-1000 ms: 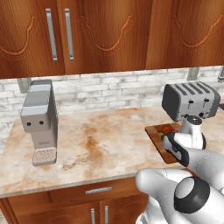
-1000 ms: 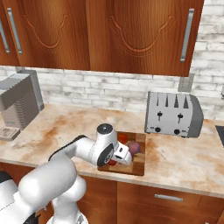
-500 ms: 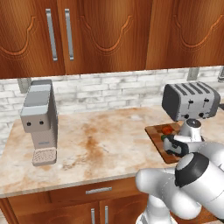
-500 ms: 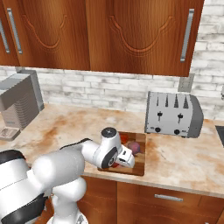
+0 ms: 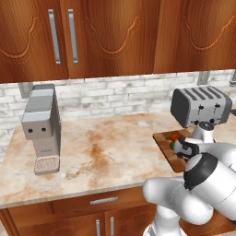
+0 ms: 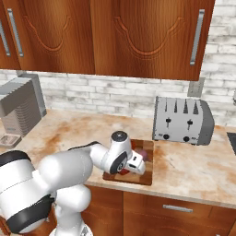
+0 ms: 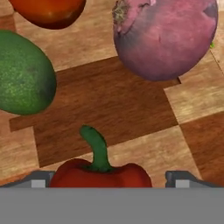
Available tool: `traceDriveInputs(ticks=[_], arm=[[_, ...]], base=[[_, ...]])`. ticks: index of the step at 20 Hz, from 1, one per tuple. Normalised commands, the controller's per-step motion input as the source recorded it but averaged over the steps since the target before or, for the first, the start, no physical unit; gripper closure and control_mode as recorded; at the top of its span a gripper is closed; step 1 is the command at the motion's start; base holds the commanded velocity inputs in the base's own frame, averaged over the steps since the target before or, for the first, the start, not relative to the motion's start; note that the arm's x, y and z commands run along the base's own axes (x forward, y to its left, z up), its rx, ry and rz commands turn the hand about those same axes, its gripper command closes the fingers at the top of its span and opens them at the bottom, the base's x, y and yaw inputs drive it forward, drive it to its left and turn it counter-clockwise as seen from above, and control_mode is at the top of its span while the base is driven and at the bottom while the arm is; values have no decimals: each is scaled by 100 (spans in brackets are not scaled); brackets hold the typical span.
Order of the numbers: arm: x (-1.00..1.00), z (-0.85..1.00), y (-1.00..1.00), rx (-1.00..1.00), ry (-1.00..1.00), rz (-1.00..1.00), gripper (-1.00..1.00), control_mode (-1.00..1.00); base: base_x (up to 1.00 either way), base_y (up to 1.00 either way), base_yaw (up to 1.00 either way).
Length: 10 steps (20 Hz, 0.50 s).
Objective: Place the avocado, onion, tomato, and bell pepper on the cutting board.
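gripper: the two-finger gripper [image 7: 107, 181] is seen in the hand view pointed down over the board; its jaws are spread wide, one grey fingertip [image 7: 37, 180] on each side of the pepper, nothing pinched.
bell pepper: the deep red, lumpy bell pepper with a curved green stem [image 7: 98, 173] is found between the spread fingertips at the bottom of the hand view, resting on the board; contact with the tips cannot be told.
avocado: the dark green oval avocado [image 7: 24, 74] is seen lying on the board, beyond the pepper and apart from it.
onion: the round purplish-pink onion with dull skin [image 7: 164, 37] is seen sitting on the board, well apart from the avocado, bare wood between them.
tomato: the round orange-red tomato [image 7: 48, 11] is cut off by the frame edge of the hand view, just beyond the avocado, on the board.
cutting board: the flat rectangular dark brown board of striped wooden blocks [image 6: 145, 177] is placed at the front edge of the mottled beige stone counter [image 5: 106, 152], in front of the toaster.
toaster: the grey four-slot toaster [image 6: 183, 120] is set against the pale brick wall.
coffee machine: the grey boxy coffee machine [image 5: 42, 126] is placed at the far left of the counter, well apart from the board.
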Motion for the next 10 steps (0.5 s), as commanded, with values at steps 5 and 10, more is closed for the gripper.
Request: traceDriveInputs(ticks=[5, 10], arm=[[4, 43, 0, 2, 0, 0, -100, -100], [15, 42, 0, 1, 0, 0, -100, -100]], base=[[0, 0, 0], [0, 0, 0]])
